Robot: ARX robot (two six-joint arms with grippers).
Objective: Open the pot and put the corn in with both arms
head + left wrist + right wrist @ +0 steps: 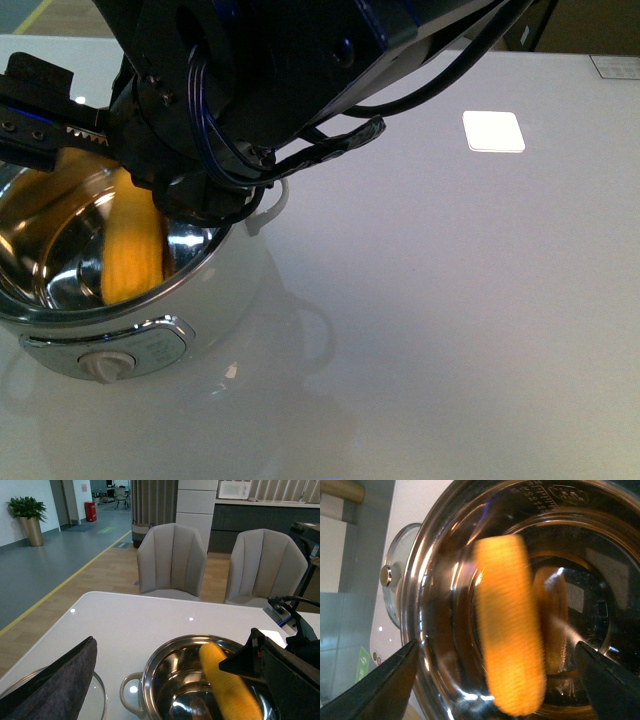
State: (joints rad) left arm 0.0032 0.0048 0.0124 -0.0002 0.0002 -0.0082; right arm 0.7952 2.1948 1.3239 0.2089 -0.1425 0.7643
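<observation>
The counter lies nearly bare from the pot's 3 o'clock out to its far edge. The pot is uncovered, with the blurred corn inside its steel bowl. The right pincer hangs released above it. The lid rests beside the pot. The left pincer is open.

Pot glossy white, mirror-steel inside; table glossy.
</observation>
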